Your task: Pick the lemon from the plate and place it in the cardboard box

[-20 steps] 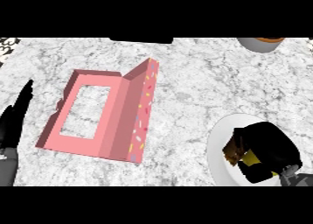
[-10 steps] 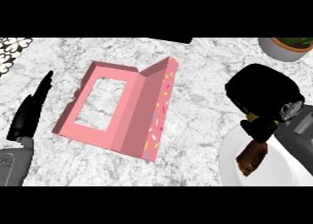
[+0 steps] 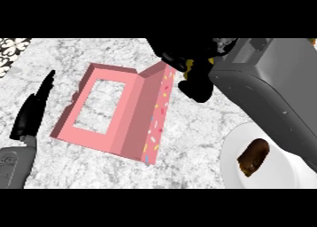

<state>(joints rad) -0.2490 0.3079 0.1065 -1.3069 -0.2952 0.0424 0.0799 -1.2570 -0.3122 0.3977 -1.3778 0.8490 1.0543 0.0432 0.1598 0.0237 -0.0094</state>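
The pick is judged to be done. The black right hand (image 3: 182, 49) is curled shut around something, and only slivers of yellow show between its fingers; this is taken to be the yellow lemon (image 3: 191, 66), most of which is hidden. The white round plate (image 3: 282, 175) lies well below and to the right of that hand, under the grey forearm, and carries only a dark brown lump of food (image 3: 253, 156).

The placing is left. The pink cardboard box (image 3: 115, 111) lies open just below and to the left of the right hand, its lid raised and its sprinkle-patterned edge nearest the fingers. The hand is held at the box's upper right corner, not yet over the hollow, so a short move leftward and a release are judged to be needed.

The left hand (image 3: 34, 111) rests flat beside the box's left side, fingers straight.

Everything is carried by a grey-white marbled bench (image 3: 187, 148). A strip of black-and-white patterned tile (image 3: 5, 49) is seen at the top left corner.
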